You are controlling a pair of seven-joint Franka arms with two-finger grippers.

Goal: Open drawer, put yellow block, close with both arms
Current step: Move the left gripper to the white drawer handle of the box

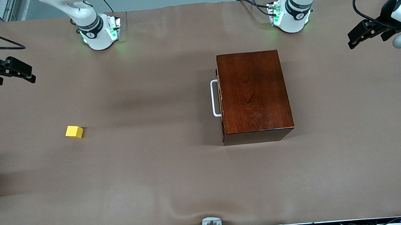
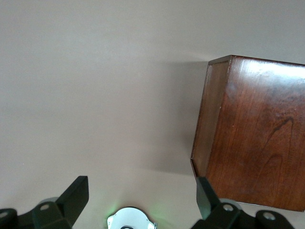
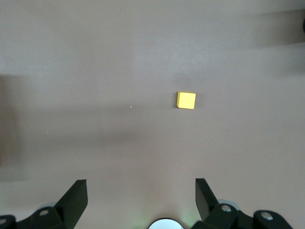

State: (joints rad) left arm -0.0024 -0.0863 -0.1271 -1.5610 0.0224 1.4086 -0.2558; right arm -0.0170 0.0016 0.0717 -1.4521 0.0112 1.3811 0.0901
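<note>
The dark-red wooden box stands on the table toward the left arm's end. Its drawer is shut, and only the white bar handle shows, facing the right arm's end. The yellow block lies alone on the cloth toward the right arm's end. My left gripper is open and empty in the air past the box, at the left arm's end. In the left wrist view a corner of the box shows. My right gripper is open and empty at the right arm's end. The right wrist view shows the block.
A brown cloth covers the table, with a small wrinkle near the front edge. The two green-lit arm bases stand along the edge farthest from the front camera. A metal clamp sits at the front edge.
</note>
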